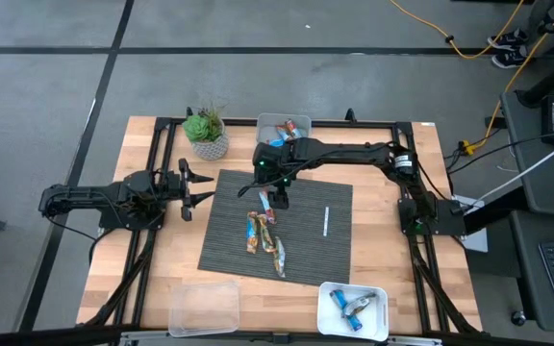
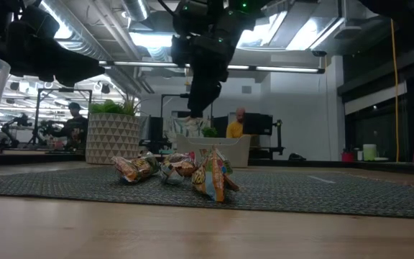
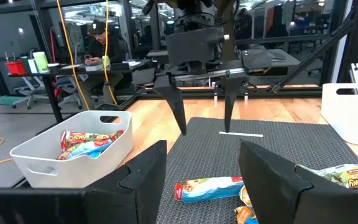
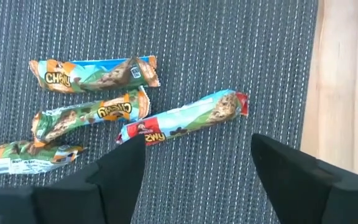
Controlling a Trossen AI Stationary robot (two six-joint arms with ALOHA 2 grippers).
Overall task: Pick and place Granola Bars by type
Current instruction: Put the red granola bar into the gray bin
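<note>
Several shiny wrapped granola bars lie flat on the dark mat (image 1: 306, 235). In the right wrist view a blue bar with a red end (image 4: 185, 123) lies closest, and three orange-and-blue bars (image 4: 95, 71) lie beyond it. My right gripper (image 1: 275, 200) hangs open above the mat, fingers pointing down, just over the blue-and-red bar (image 3: 209, 188), touching nothing. In the low view it (image 2: 201, 97) stands clear above the bars (image 2: 210, 176). My left gripper (image 1: 195, 187) waits open at the mat's left edge, level with the table.
A white bin (image 1: 284, 128) at the far edge holds a few bars. Another white bin (image 1: 354, 308) at the near right holds blue bars, and a clear container (image 1: 205, 308) sits near left. A potted plant (image 1: 207, 135) stands far left, and a thin white stick (image 1: 326, 221) lies on the mat.
</note>
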